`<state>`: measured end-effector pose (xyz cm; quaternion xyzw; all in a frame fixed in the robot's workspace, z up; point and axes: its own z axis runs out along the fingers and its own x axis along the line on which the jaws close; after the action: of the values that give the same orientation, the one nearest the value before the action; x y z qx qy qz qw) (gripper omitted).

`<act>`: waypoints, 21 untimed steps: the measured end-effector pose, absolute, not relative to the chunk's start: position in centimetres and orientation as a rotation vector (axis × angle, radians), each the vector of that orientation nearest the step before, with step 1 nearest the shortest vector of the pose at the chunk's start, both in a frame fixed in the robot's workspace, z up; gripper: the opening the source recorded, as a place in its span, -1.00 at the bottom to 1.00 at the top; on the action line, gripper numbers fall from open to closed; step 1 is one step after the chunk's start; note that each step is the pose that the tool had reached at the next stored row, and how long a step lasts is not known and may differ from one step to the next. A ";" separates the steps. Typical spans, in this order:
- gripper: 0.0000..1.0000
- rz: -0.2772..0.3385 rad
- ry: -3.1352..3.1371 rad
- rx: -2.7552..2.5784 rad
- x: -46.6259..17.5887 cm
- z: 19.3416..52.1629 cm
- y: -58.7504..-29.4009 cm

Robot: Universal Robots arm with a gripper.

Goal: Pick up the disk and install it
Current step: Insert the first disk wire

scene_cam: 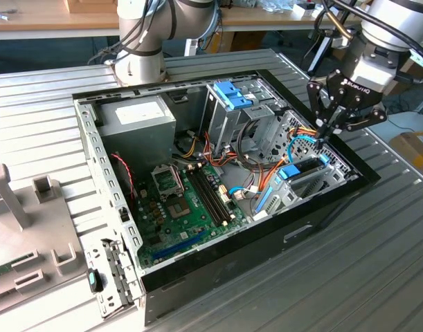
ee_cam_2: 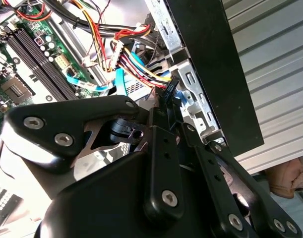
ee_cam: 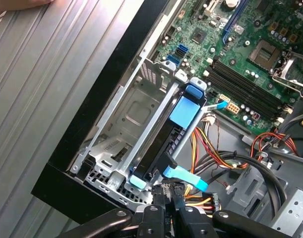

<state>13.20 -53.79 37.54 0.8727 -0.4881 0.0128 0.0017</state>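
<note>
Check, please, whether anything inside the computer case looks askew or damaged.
Nothing clearly stands out: the disk sits in its bay at the case corner, with the gripper close to the cables beside it.

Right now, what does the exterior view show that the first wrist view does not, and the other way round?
The exterior view adds the grey power-supply box, the upright drive cage with blue tabs, and the arm's base beyond the case. The first wrist view adds the ribbed dark edge of the disk between light-blue rails and the bare metal bay beside it. Both share the disk, the green motherboard, the coloured wires, and the hand low over those wires.
</note>
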 end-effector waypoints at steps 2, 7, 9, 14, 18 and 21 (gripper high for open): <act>-0.64 0.040 -1.532 2.739 13.2 37.5 -53.8; -0.64 0.040 -1.532 2.739 13.1 37.5 -53.8; -0.64 0.040 -1.532 2.739 13.1 37.5 -53.8; -0.64 0.040 -1.538 2.735 12.9 37.5 -53.8; -0.64 0.041 -1.594 2.701 12.5 37.3 -53.8; -0.64 0.041 -1.649 2.667 12.1 37.2 -53.8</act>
<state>12.10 -53.79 37.19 0.8504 -0.5259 0.0131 0.0030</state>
